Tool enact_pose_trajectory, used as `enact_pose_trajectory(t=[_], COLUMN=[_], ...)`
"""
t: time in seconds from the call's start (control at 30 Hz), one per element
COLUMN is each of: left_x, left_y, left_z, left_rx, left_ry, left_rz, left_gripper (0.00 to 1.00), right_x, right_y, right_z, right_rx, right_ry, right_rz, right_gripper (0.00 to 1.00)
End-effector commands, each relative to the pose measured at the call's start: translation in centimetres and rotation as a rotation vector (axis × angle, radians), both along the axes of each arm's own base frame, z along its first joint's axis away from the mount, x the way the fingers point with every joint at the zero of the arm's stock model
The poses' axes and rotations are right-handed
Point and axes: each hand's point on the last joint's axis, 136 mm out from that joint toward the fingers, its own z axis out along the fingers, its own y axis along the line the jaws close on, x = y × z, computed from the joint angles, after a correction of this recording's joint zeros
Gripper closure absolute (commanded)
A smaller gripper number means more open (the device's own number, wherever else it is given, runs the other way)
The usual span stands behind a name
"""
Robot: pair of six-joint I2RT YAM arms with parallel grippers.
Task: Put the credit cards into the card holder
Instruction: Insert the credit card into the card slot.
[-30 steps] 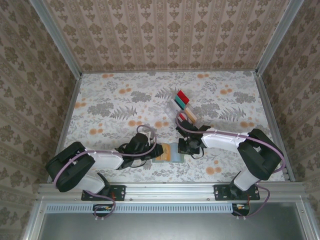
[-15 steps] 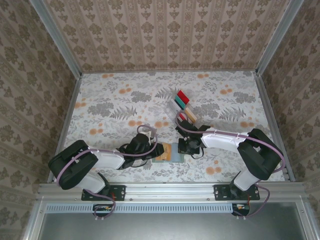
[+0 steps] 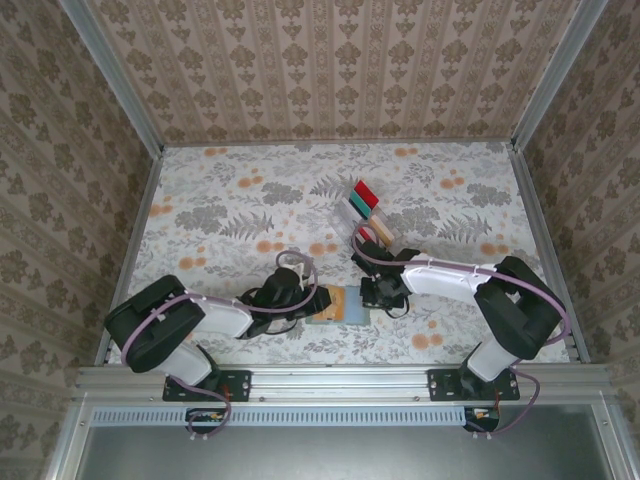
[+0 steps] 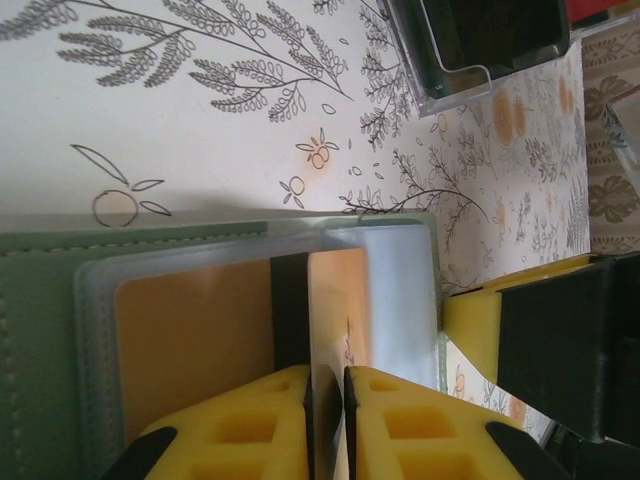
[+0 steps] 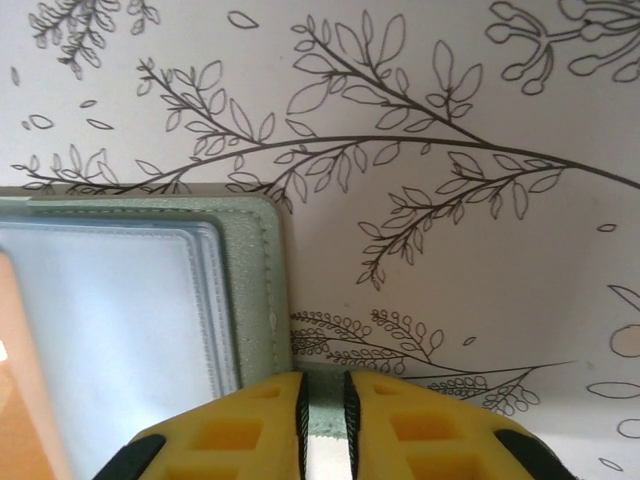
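The grey-green card holder (image 3: 343, 306) lies open on the table between both grippers. My left gripper (image 3: 318, 300) is shut on an orange credit card (image 4: 338, 300). The card stands edge-on between the yellow fingers (image 4: 250, 420) and reaches over the holder's clear pockets (image 4: 395, 290). Another orange card (image 4: 190, 340) sits inside a pocket. My right gripper (image 5: 325, 385) is shut on the holder's green edge (image 5: 250, 290), and its yellow finger (image 4: 480, 320) is in the left wrist view. Red (image 3: 364, 192), teal (image 3: 357, 206) and beige (image 3: 382, 230) cards stand further back.
A clear plastic slotted rack (image 3: 372, 222) holds the spare cards just beyond the right gripper, and it reappears in the left wrist view (image 4: 480, 50) with a dark card in it. Metal rails (image 3: 340, 378) edge the table, and patterned walls enclose it.
My left arm has crept a little to the right toward the card holder. The right gripper and the holder stay almost where they were.
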Motion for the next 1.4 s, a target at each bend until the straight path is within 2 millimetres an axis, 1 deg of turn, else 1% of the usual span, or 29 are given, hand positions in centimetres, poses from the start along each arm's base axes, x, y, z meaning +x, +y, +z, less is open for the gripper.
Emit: enact_pose_trajectory(t=[0.0,0.1,0.23,0.33,0.5,0.63,0.7,0.73,0.83,0.9,0.93,1.17,1.37], left_x=[-0.8,-1.1,-1.2,-1.1,-0.9,-0.8,-0.8,-0.8,-0.8,-1.0,-0.9,-1.1,-1.4], left_y=[-0.1,-0.2,0.2,0.6,1.3,1.3,1.0,0.9,0.7,0.9,1.0,0.8,0.4], left_z=[-1.4,-1.7,-2.0,-1.8,-0.9,-0.4,-0.3,-0.3,-0.5,-1.0,-1.2,-2.0,-2.5], left_rx=[0.052,0.086,0.131,0.151,0.195,0.206,0.198,0.2,0.204,0.232,0.237,0.252,0.245], left_ry=[0.036,0.038,0.04,0.032,0.002,-0.008,-0.009,-0.007,0.004,0.019,0.024,0.055,0.077], left_rz=[-0.015,-0.023,-0.017,-0.007,-0.008,-0.013,-0.021,-0.026,-0.035,-0.033,-0.032,-0.024,-0.037], left_gripper=[0.81,0.79,0.77,0.75,0.71,0.7,0.72,0.74,0.82,0.87,0.88,0.92,0.92], right_x=[-1.2,-1.2,-1.0,-1.1,-1.1,-1.1,-1.0,-0.6,-0.6,-0.6,-0.6,-0.7,-0.8], right_y=[-0.7,-0.7,-0.6,-0.6,-0.5,-0.4,-0.3,0.1,0.3,0.4,0.5,0.7,0.6], right_z=[-1.5,-1.4,-1.3,-1.3,-1.2,-1.2,-1.1,-1.0,-1.1,-1.0,-1.1,-1.4,-1.6], right_rx=[-0.051,-0.046,-0.043,-0.044,-0.04,-0.035,-0.033,-0.016,-0.01,-0.004,-0.002,0.005,0.0], right_ry=[0.05,0.048,0.043,0.042,0.045,0.046,0.046,0.029,0.029,0.029,0.03,0.044,0.048], right_rz=[0.013,0.009,0.009,0.01,0.011,0.014,0.016,0.018,0.019,0.021,0.02,0.023,0.022], right_gripper=[0.83,0.83,0.83,0.83,0.83,0.83,0.83,0.83,0.83,0.83,0.83,0.83,0.83])
